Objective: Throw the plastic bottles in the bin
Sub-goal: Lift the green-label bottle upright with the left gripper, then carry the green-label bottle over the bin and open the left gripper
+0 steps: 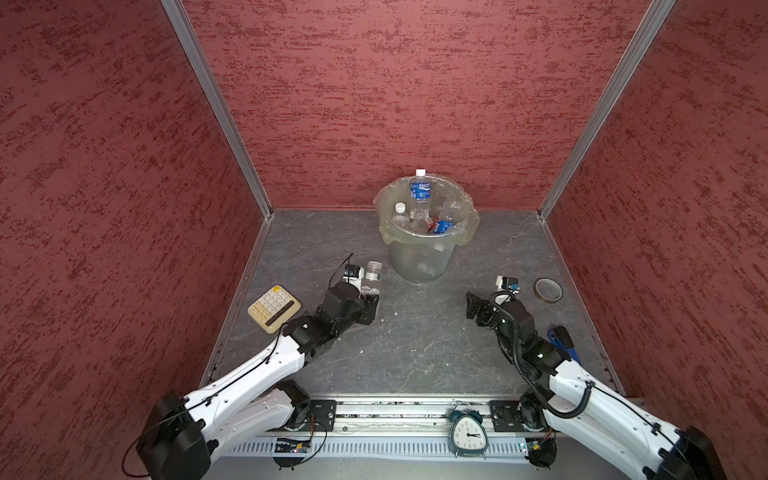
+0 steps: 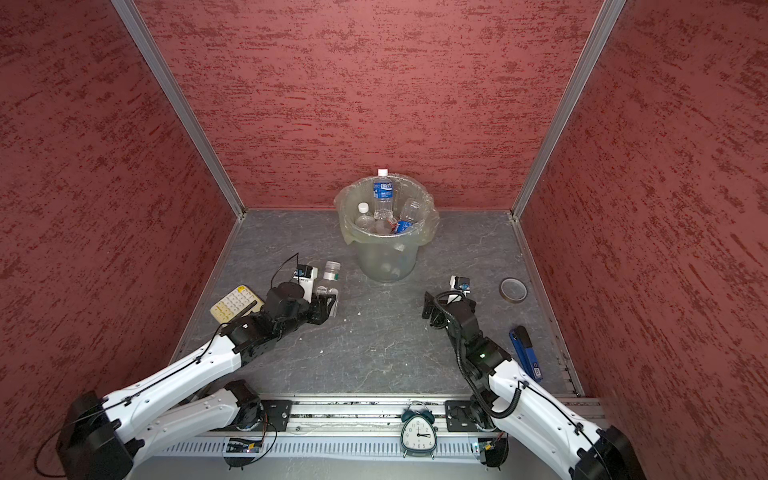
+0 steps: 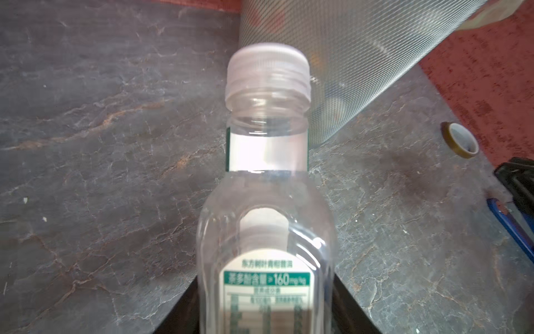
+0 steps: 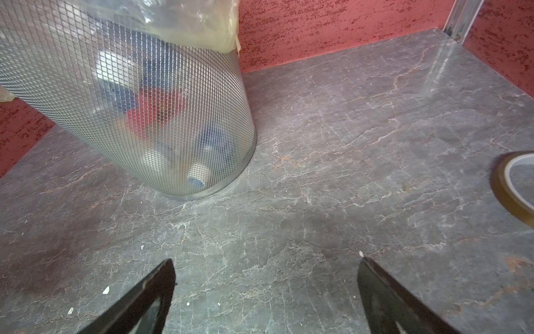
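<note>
Clear bottle (image 1: 372, 279), pale cap, white-and-green label: it stands cap up in the left gripper (image 1: 371, 297), whose jaws are clamped narrow on its lower body. We cannot tell whether its base touches the table (image 1: 415, 340). In both top views it sits at about 8 o'clock from the bin (image 1: 419, 262), near it but apart; in the left wrist view the cap overlaps the mesh wall behind it.

The bin stands at 12 o'clock on the table, close to the back wall, with a clear bag (image 1: 467, 232) folded over its rim. We see several bottles inside (image 1: 420, 195); the tallest, blue-labelled with a white cap, pokes above the rim.

The right gripper (image 4: 265, 260) is at about 5 o'clock from the bin, jaws wide and holding nothing, over bare table.

Tape roll (image 1: 547, 289): flat, at 4 o'clock from the bin. Calculator (image 1: 274, 307): at 9 o'clock from the left gripper. Blue tool (image 2: 525, 353): beside the right arm, at its 3 o'clock. Alarm clock (image 1: 468, 434): at 6 o'clock, on the front rail.
</note>
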Tool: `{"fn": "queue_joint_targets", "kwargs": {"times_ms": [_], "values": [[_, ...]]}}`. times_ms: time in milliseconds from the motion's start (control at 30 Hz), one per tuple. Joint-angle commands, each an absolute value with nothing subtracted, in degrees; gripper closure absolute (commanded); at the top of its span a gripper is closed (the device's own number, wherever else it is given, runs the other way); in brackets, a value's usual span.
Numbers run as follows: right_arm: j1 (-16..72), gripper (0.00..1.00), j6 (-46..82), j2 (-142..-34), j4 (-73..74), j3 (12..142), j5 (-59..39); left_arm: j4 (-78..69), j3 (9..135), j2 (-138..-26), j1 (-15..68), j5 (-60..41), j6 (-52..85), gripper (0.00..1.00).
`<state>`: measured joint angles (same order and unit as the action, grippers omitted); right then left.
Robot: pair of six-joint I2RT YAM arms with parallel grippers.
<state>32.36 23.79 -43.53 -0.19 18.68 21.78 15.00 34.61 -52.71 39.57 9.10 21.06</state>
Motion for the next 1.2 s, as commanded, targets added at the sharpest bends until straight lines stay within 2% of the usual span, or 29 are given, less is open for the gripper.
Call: {"fn": "queue_joint_targets", "kwargs": {"times_ms": [0,467,633,900,1033,1167], "values": [[32.2,0.01,24.2,-43.3,1.7,18.7,21.7,15.1,33.6,-48.0,39.8,7.7,20.0,0.63],[32.3,0.01,24.3,-43.0,2.1,18.5,22.0,20.8,28.2,-28.0,40.5,4.1,23.9,0.63],[32.3,0.01,24.3,-44.1,2.2,18.8,21.9,20.9,31.1,-27.1,40.5,3.5,23.5,0.63],[32.3,0.01,24.3,-42.7,1.9,18.4,22.4,12.9,43.8,-41.5,40.4,0.5,18.5,0.63],[32.3,0.01,24.4,-42.8,1.7,18.6,22.7,6.3,56.1,-55.0,39.2,-2.4,15.5,0.64],[32.2,0.01,24.5,-42.6,1.4,18.6,23.2,0.8,73.0,-72.9,34.6,-8.3,16.8,0.64]]}}
